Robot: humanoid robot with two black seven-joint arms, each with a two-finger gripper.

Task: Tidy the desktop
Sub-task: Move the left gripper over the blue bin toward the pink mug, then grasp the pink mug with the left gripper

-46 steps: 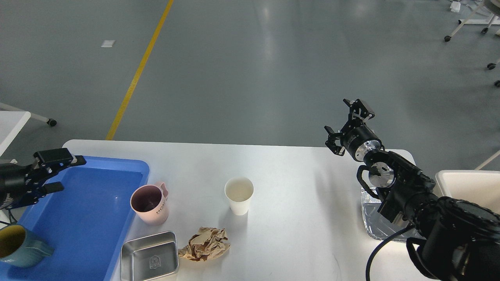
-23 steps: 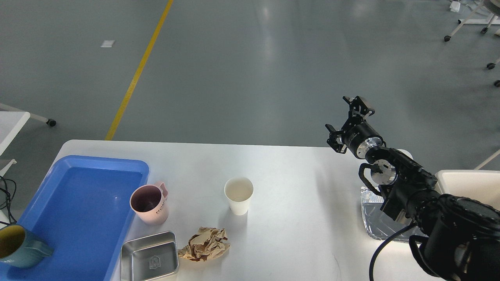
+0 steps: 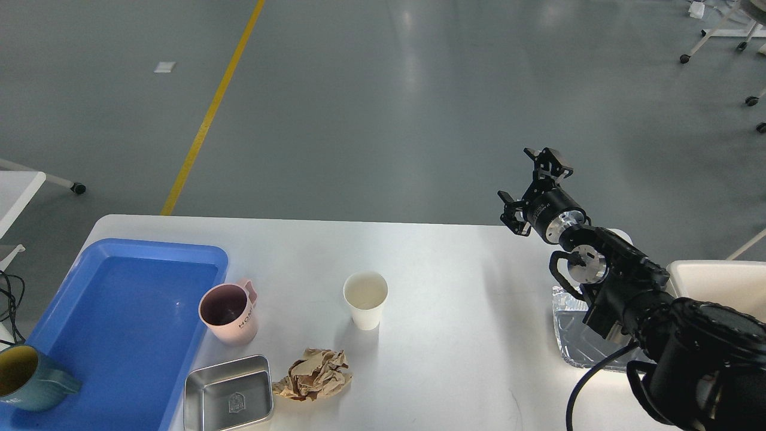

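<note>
desk [image 3: 455,311]: large smooth white top, rounded corners, fills lower view; rigid, fixed, slick; nothing to grip, only items to lift off.
right hand [image 3: 526,182]: raised over far right edge, fingers spread wide, holding nothing.
left hand: out of view.
paper cup [image 3: 365,299]: thin, light, crushable; pinch gently at rim.
crumpled paper [image 3: 314,373]: brown, soft; grab anywhere.
pink mug [image 3: 230,312]: hard, smooth; take by wall.
steel tin [image 3: 228,400]: rigid, slippery.
blue tray [image 3: 128,335]: plastic, glossy.
</note>
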